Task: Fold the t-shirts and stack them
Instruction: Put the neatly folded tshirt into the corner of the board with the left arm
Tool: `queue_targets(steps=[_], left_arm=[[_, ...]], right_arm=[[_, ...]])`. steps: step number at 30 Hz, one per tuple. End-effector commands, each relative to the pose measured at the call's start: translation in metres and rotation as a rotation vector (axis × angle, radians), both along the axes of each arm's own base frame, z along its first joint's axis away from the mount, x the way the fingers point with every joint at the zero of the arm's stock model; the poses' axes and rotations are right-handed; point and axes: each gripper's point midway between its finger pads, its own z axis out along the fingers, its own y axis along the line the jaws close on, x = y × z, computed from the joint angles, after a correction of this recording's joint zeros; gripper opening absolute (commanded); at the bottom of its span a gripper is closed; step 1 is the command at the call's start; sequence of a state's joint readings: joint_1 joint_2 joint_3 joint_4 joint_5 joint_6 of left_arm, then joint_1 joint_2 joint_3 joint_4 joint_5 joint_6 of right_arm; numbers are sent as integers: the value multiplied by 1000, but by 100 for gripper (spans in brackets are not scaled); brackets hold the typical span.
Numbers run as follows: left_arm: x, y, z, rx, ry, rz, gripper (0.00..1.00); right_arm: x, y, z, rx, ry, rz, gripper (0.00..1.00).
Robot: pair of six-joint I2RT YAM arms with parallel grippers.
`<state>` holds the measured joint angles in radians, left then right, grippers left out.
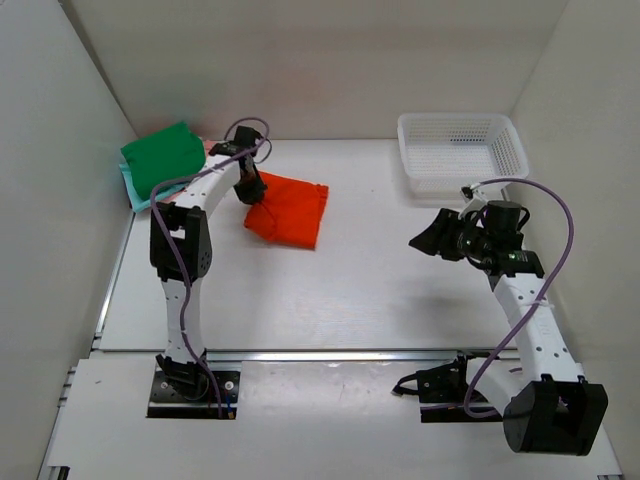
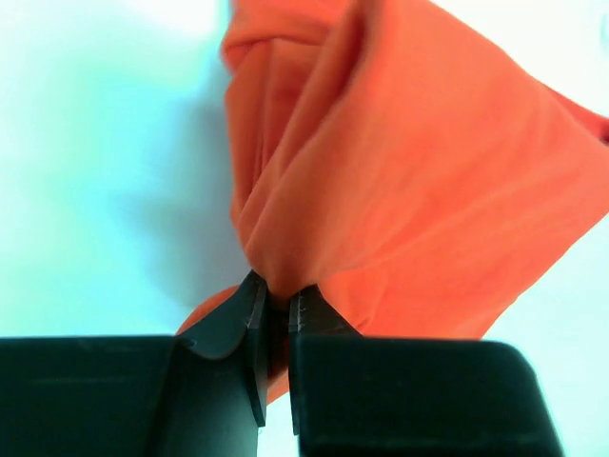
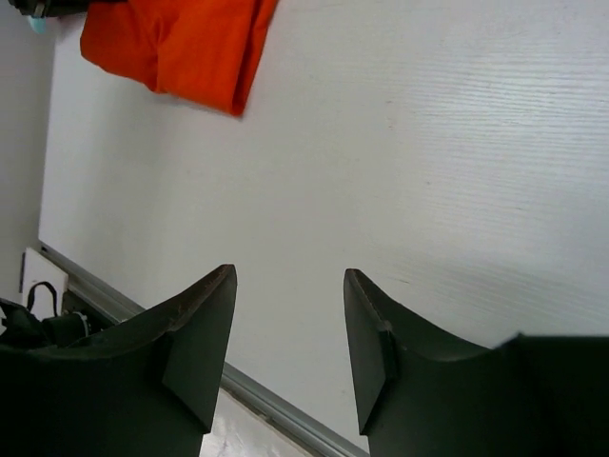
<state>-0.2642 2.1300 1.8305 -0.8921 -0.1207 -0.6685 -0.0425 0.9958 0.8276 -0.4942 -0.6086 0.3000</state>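
Note:
The folded bright orange t-shirt [image 1: 290, 211] lies on the table left of centre; it fills the left wrist view [image 2: 409, 181] and shows at the top left of the right wrist view [image 3: 176, 43]. My left gripper [image 1: 252, 190] is shut on the shirt's near left edge, a pinch of cloth bunched between the jaws [image 2: 277, 290]. A stack of folded shirts sits at the far left corner: green [image 1: 163, 157] on top, a pink edge [image 1: 207, 147] and light teal [image 1: 138, 192] under it. My right gripper [image 1: 428, 238] is open and empty above the table at the right [image 3: 290, 276].
A white plastic mesh basket [image 1: 458, 152] stands at the far right. White walls close the left, back and right sides. A metal rail [image 1: 330, 354] runs along the table's near edge.

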Motion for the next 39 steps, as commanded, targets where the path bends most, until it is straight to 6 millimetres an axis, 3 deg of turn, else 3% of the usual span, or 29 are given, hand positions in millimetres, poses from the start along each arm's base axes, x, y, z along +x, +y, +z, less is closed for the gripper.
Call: queue_targets(steps=[1, 2, 5, 9, 10, 11, 12, 17, 24, 28, 30, 33, 39], left_arm=[[28, 41, 24, 215, -49, -117, 0], [31, 45, 21, 271, -39, -170, 0], [49, 53, 39, 443, -91, -216, 0], [63, 63, 60, 534, -170, -230, 0], [63, 70, 63, 556, -172, -228, 0], [68, 76, 80, 589, -215, -208, 0], [73, 86, 81, 600, -224, -191, 0], [94, 107, 125, 575, -342, -180, 0], [111, 131, 179, 535, -483, -124, 0], [125, 123, 202, 484, -570, -130, 0], [128, 119, 208, 476, -592, -130, 0], [131, 122, 233, 467, -657, -106, 0], [130, 155, 262, 468, -713, -35, 0]], right_arm=[[-13, 15, 10, 98, -30, 21, 46], [-17, 19, 12, 115, -39, 34, 46], [-29, 28, 6, 146, -48, 63, 46], [-34, 37, -2, 156, -9, 99, 45], [-35, 40, 0, 167, -6, 110, 45], [-36, 44, -4, 172, 5, 120, 45], [-39, 50, -8, 184, 33, 143, 46], [-44, 70, -13, 183, 63, 215, 45], [-39, 80, -16, 186, 98, 249, 44], [-41, 93, -19, 186, 143, 283, 44], [-37, 96, -16, 181, 141, 296, 43], [-33, 98, -17, 158, 155, 304, 43], [-25, 99, -16, 142, 173, 301, 43]])
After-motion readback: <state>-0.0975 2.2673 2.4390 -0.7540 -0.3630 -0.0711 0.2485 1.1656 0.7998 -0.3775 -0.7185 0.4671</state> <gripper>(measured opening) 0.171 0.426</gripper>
